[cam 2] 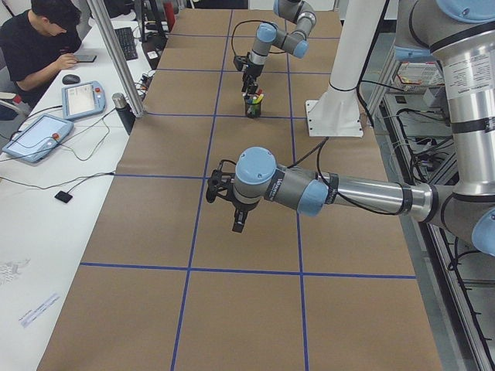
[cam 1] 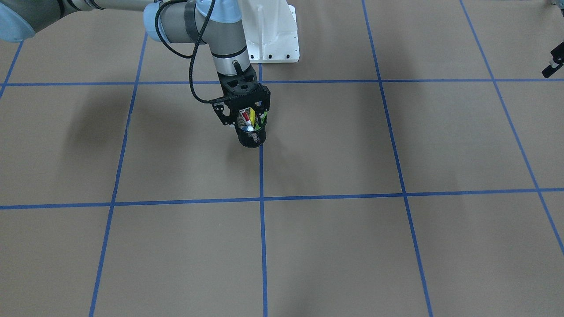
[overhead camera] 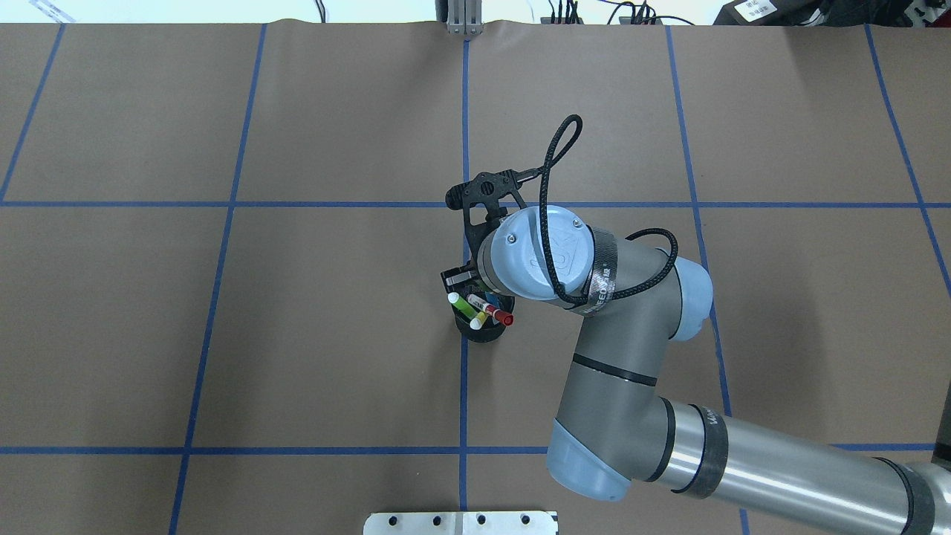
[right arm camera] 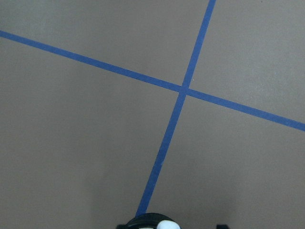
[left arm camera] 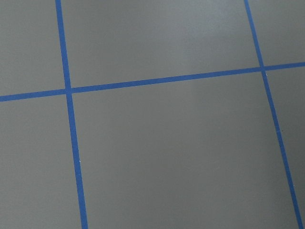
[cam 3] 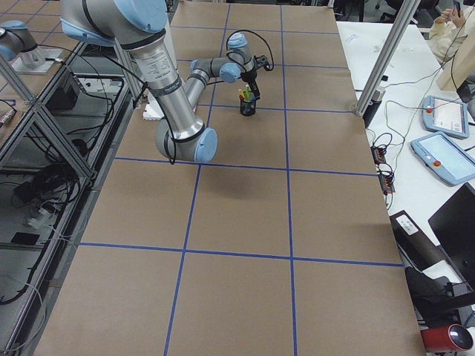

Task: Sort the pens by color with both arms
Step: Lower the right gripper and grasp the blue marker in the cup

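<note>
Pens (overhead camera: 479, 310): I see them bunched upright in the black mesh cup (overhead camera: 484, 336) at the centre of the overhead view. The lime green pen (overhead camera: 462, 303), yellow pen (overhead camera: 479, 321) and red-capped white pen (overhead camera: 492, 310) lean out of it.
Cup: on a blue tape line (overhead camera: 462, 394) of the brown table (overhead camera: 334, 334).
Right gripper (cam 1: 246, 118): over the cup, partly open and closing, a finger either side of the pen tops, nothing pinched.
Left gripper (cam 2: 238, 224): middle of the left-side view, well apart from the cup; I cannot tell its opening.
</note>
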Controlling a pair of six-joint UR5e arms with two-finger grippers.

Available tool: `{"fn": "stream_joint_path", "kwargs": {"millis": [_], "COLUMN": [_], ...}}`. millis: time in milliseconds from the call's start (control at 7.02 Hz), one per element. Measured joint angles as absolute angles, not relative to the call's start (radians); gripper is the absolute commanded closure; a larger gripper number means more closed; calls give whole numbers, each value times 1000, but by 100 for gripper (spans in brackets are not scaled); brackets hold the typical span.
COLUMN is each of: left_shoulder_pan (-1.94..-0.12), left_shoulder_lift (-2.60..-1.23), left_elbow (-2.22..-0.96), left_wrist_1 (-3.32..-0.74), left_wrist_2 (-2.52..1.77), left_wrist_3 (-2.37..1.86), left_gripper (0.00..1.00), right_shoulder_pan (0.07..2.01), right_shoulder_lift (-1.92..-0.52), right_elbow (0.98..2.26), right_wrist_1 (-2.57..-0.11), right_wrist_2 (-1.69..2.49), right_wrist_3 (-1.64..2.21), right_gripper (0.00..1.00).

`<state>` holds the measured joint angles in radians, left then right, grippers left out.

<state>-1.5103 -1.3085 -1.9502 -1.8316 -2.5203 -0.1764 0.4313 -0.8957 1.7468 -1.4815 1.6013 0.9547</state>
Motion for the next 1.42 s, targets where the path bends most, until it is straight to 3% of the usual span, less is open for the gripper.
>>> {"fn": "stream_joint_path", "kwargs": {"millis": [712, 855, 1139, 1424], "left_shoulder_pan": [-1511, -1511, -1511, -1511], "left_shoulder_lift": [-1307, -1307, -1307, -1307], "left_elbow": [-1952, -1952, -1953, -1953], "left_wrist_1": [-1832, -1832, -1832, -1832], "left_wrist_2": [-2520, -2520, -2520, -2520], "left_wrist_3": [-176, -176, -176, -176], "left_gripper": [0, 0, 0, 0], "right_shoulder_pan": [432, 432, 433, 432], "right_shoulder_lift": [-888, -887, -887, -886], "right_elbow": [1733, 1728, 1725, 1724], "right_wrist_1": [-1479, -1478, -1477, -1478], "right_wrist_2": [1601, 1601, 1600, 1600], "right_wrist_3": [955, 956, 956, 957], "right_gripper": [56, 61, 82, 92]}}
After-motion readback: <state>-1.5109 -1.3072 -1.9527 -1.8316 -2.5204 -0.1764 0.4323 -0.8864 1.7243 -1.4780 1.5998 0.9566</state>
